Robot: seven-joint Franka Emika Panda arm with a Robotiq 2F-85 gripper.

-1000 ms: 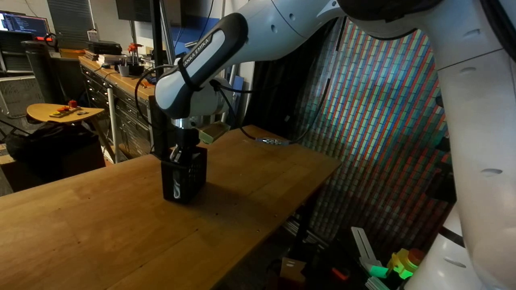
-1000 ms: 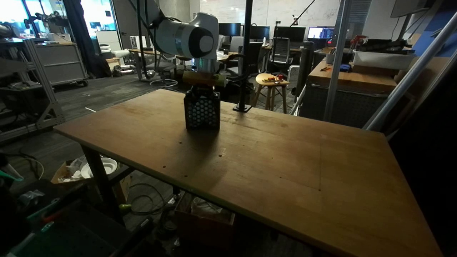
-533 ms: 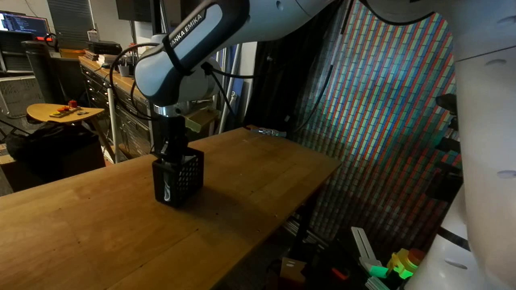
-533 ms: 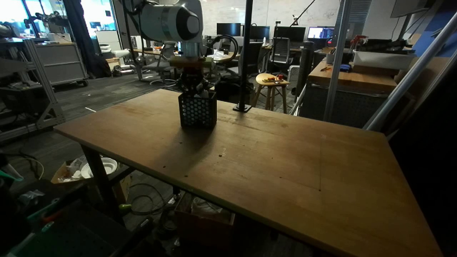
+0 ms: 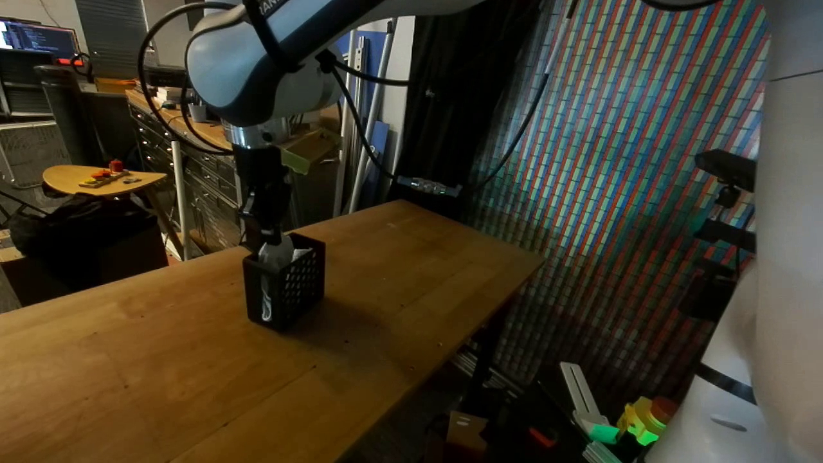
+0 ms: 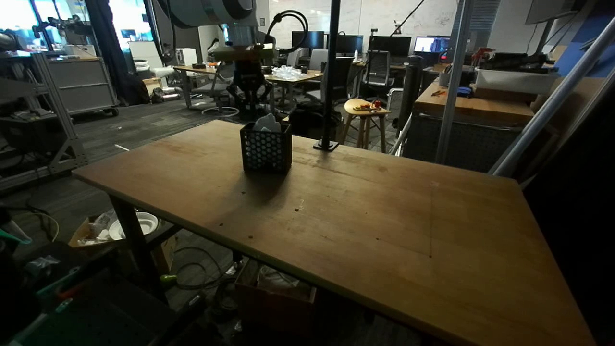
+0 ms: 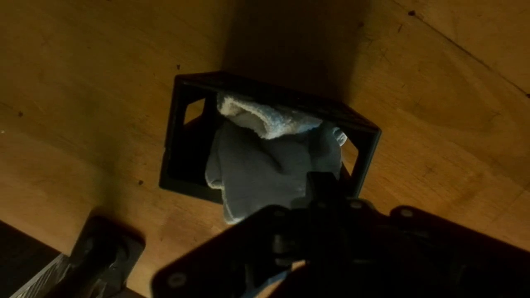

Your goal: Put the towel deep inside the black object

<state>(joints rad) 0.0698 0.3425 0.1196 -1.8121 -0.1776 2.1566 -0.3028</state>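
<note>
Towel [image 7: 265, 165] partly inside the black basket [image 5: 278, 299], hand [image 5: 271, 236] near its top.

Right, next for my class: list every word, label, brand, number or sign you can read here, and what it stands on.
"RAN": on the robot arm, in an exterior view; cut off by the picture's edge.
Too small to read: lines on the lit screen.
Too faint to read: marks on the whiteboard.
Too small to read: pale mark on the brown box.
No readable text: black basket, towel.
</note>
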